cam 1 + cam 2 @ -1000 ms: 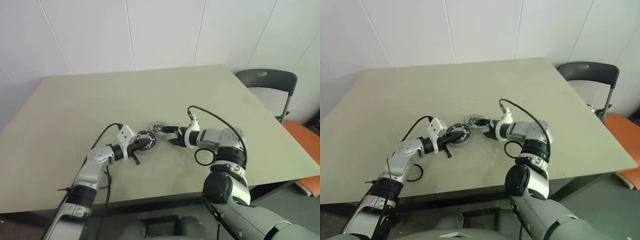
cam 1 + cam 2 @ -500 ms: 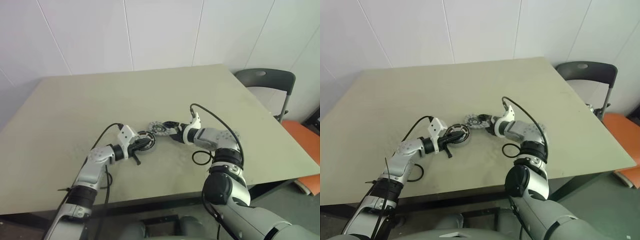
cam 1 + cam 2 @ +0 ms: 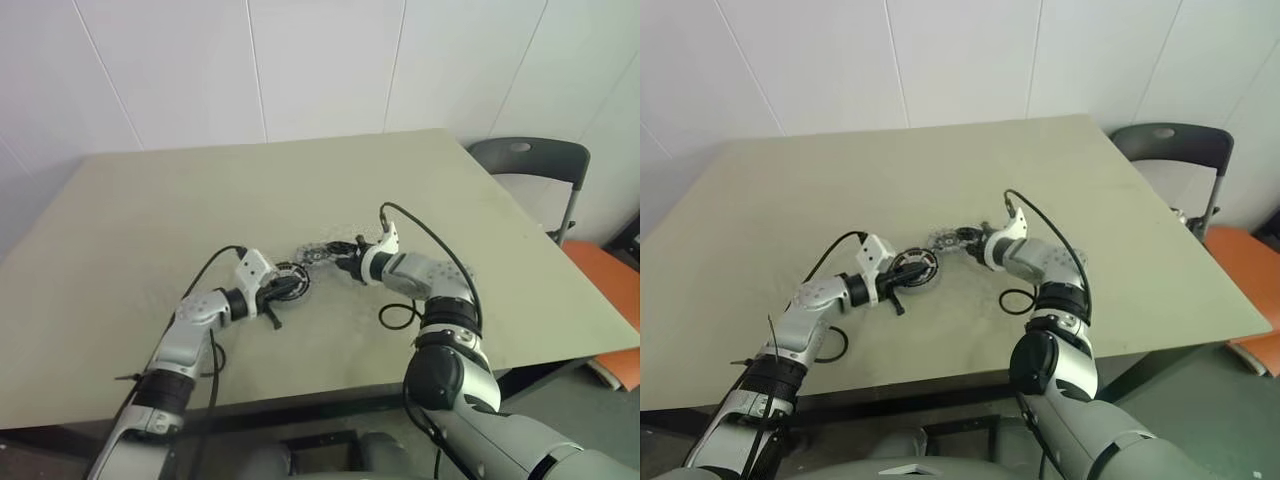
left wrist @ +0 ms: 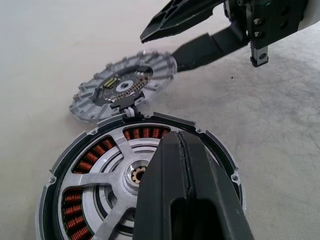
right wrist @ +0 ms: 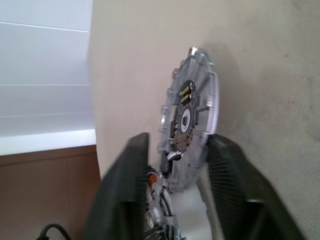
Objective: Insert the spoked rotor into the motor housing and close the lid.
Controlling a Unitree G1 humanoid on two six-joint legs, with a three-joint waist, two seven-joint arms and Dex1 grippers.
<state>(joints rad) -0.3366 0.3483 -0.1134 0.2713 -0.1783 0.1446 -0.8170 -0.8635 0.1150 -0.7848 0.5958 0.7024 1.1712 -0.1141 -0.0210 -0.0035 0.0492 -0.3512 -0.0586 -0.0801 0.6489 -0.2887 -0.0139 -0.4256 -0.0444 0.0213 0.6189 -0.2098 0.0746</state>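
- Left gripper (image 4: 187,200): black fingers pressed together with no gap between them, lying over the near rim of the motor housing (image 4: 100,170). Position matches that of a second ago.
- Motor housing: shallow round puck on the table (image 3: 140,220), dark outer ring with small screw lugs, copper-brown windings showing between pale silvery spokes, bright hub at the centre. The spoked rotor cannot be told apart from the housing in these views. Unmoved since the earlier frame.
- Lid (image 4: 125,85): flat pale grey metal disc with a notched, ribbed rim and a dark centre carrying fine coppery detail. It lies just beyond the housing, its near edge touching or almost touching the housing rim.
- Right gripper (image 5: 175,165): a second ago its fingers stood wide apart, one reaching over the lid; now the hand has rolled and the fingers have drawn in to either side of the lid's edge. A narrow gap is visible at one finger; firm contact cannot be confirmed.
- Table: matt beige top, lightly speckled, with square corners.
- Chair (image 3: 530,165): dark grey moulded seat back on a metal frame, beyond the table's far right corner.
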